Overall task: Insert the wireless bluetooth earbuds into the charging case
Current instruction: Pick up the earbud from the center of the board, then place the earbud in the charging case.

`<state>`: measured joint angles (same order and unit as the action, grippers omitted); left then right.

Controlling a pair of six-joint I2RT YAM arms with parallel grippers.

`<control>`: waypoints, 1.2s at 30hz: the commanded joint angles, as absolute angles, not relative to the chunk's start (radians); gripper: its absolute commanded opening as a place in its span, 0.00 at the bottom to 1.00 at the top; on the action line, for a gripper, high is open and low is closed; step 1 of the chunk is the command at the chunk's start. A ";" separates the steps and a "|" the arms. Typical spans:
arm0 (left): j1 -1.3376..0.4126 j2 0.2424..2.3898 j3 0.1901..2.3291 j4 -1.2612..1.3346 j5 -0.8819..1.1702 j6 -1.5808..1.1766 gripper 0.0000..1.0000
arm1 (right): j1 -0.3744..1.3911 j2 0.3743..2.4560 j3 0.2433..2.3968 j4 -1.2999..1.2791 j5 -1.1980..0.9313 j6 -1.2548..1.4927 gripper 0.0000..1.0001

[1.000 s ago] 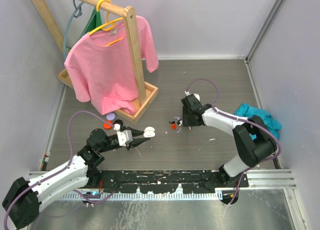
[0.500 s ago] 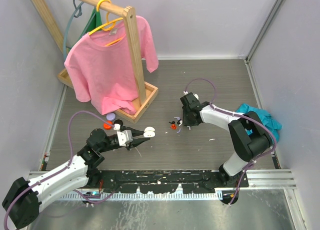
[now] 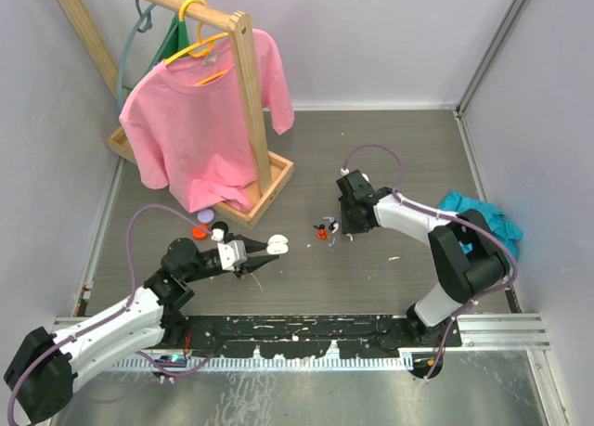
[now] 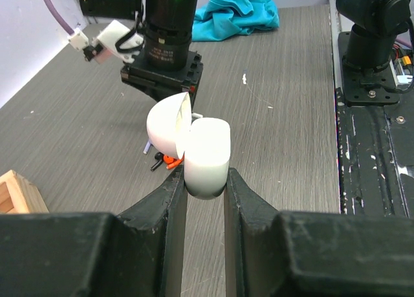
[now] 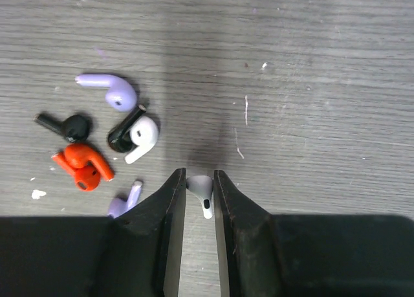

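A white earbud [image 5: 198, 186] sits pinched between the fingertips of the right gripper [image 5: 199, 177], down at the grey table [image 3: 418, 157]; only the right wrist view shows this grip. From above, the tips of that gripper are lost against the arm. The same wrist view separates the loose earbuds [image 5: 103, 138] lying on the table just to the left of the fingers: two purple, two black, one white and a touching orange-red pair. In the top view they are merely a tiny coloured cluster [image 3: 325, 229] just beside the right arm's tip. The charging case [image 4: 208, 145], white with its lid hinged open, is clamped at its base by the left gripper [image 4: 205, 182], held above the table and well apart from the cluster. The left wrist view shows the open lid facing the right arm, with the orange-red pieces just behind the case. The overhead camera takes in the surroundings: a pink shirt [image 3: 200, 120] hanging on a wooden rack [image 3: 252, 110] at the far left, and a teal cloth [image 3: 473, 213] crumpled at the right edge.
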<state>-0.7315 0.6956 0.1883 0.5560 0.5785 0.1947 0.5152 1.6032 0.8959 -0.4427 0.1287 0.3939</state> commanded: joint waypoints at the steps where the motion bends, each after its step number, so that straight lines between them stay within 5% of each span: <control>1: -0.735 0.717 0.197 0.636 0.556 0.178 0.00 | 0.528 1.484 0.912 -0.402 0.105 0.383 0.21; 21: -0.736 0.890 0.231 0.890 0.392 0.069 0.00 | 0.804 1.004 0.815 0.006 0.207 0.347 0.16; 36: -0.736 0.909 0.266 0.934 0.373 0.008 0.00 | 1.036 0.887 0.654 0.404 0.246 0.281 0.17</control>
<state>-0.7322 0.9165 0.2157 0.8356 0.3851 0.0307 0.9943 0.9001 0.6735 0.2119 0.2234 0.3138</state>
